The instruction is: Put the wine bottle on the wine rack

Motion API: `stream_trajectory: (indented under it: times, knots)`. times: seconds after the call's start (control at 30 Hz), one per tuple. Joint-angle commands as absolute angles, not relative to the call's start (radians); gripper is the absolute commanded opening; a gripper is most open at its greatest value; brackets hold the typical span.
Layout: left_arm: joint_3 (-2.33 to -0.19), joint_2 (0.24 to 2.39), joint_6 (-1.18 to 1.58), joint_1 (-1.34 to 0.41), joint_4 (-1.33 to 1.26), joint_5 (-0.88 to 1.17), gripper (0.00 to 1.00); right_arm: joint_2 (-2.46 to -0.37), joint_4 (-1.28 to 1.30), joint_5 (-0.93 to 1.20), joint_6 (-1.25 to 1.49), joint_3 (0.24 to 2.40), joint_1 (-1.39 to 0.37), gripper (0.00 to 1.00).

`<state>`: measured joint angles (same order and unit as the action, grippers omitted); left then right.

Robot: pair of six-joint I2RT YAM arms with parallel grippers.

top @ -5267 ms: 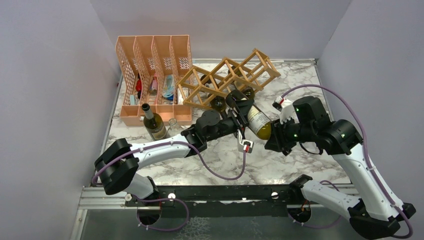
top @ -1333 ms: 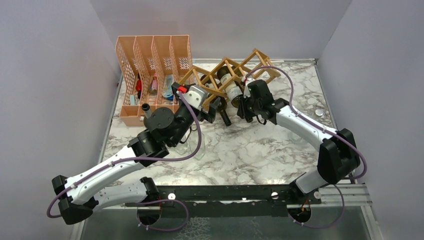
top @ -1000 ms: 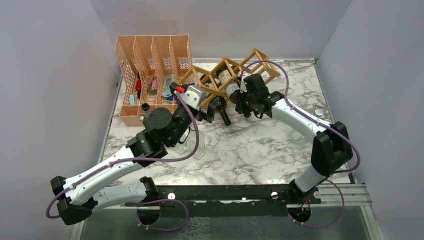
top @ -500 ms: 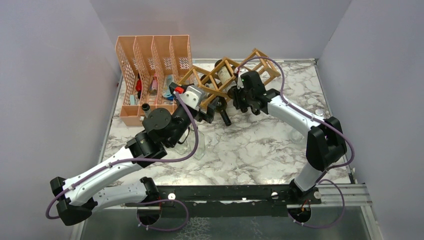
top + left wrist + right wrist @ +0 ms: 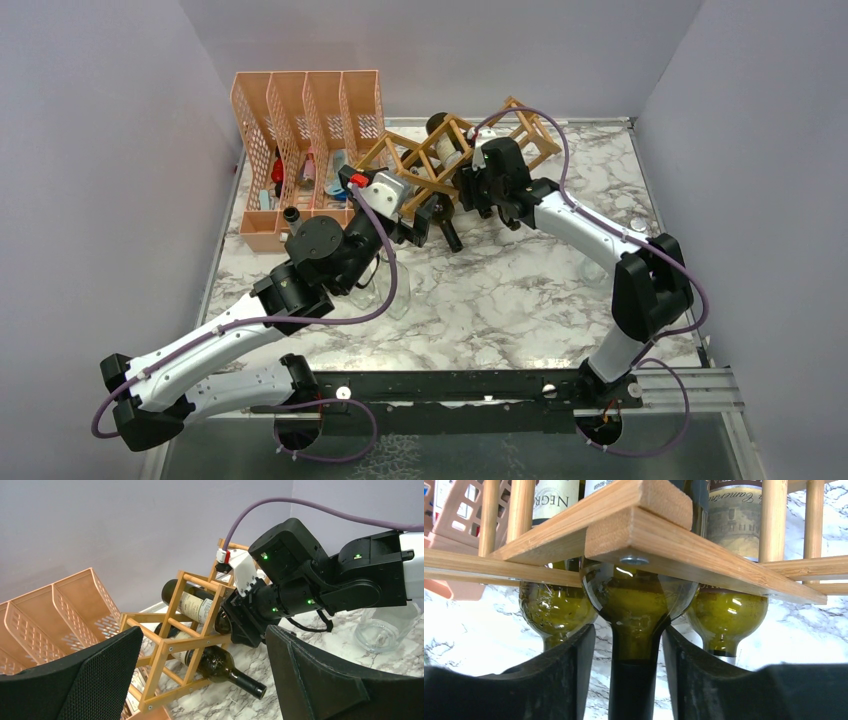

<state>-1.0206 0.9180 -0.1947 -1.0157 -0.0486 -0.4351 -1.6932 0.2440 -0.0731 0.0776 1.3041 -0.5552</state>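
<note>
Broadly, the marble table (image 5: 520, 290) carries an orange organiser (image 5: 300, 110) at the back left, with the rack (image 5: 192, 642) just beside it on the right. Both arms reach to the rack's near side, the left arm (image 5: 230, 330) from the left and the right arm (image 5: 590, 225) from the right. The bottle (image 5: 194, 606) lies in an upper cell, its base poking out the far side and its neck pointing toward the right gripper (image 5: 628, 630). A second bottle (image 5: 220, 664) lies in the cell below, its neck jutting out over the table. The right gripper's fingers (image 5: 569, 675) flank the bottle's neck with slivers of marble showing on either side; whether they pinch it I cannot tell. The left gripper (image 5: 202, 635) hangs near the rack, spread wide, with nothing in it.
</note>
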Motion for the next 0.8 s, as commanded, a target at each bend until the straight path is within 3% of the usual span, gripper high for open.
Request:
stream_trajectory:
  times: [0.0, 0.23, 0.5, 0.77]
  knots:
    - [-1.051, 0.901, -0.195, -1.017, -0.046, -0.421, 0.99, -1.635, 0.220, -0.085, 0.080, 1.312, -0.563, 0.60]
    - [-1.057, 0.897, -0.200, -1.017, -0.046, -0.414, 0.99, -1.460, 0.226, -0.108, 0.096, 1.244, -0.563, 0.72]
    - [-1.063, 0.871, -0.198, -1.017, -0.041, -0.405, 0.99, -1.271, 0.336, 0.006, 0.100, 1.194, -0.563, 0.72]
    - [-1.071, 0.826, -0.193, -1.016, -0.036, -0.431, 0.99, -1.161, 0.364, 0.281, 0.097, 1.135, -0.564, 0.69]
